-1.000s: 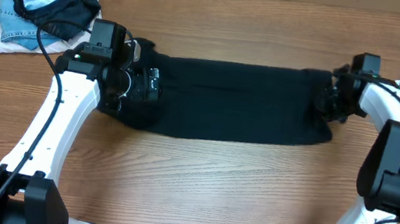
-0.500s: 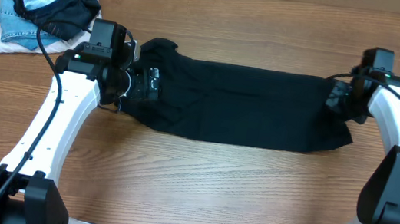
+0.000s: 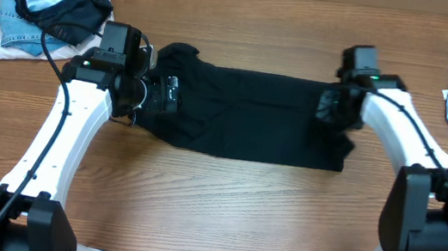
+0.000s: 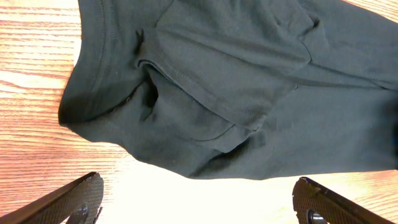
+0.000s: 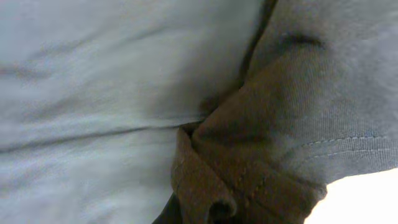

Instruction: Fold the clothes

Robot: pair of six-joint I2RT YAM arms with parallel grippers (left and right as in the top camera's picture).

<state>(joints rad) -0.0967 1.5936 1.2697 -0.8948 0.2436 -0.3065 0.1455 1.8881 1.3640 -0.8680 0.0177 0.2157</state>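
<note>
The black T-shirt (image 3: 243,115) lay stretched across the upper middle of the table (image 3: 222,203). The left gripper (image 4: 198,202) stood wide open over its left end, holding nothing. The right gripper (image 3: 330,107) was closed on the shirt's right end.

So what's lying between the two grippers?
Only the black T-shirt, stretched from the left gripper to the right gripper, with nothing else on it. The overhead view shows this.

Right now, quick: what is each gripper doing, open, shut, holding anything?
Left gripper: open, poised above the black T-shirt, holding nothing.
Right gripper: shut on the black T-shirt's other end.
</note>
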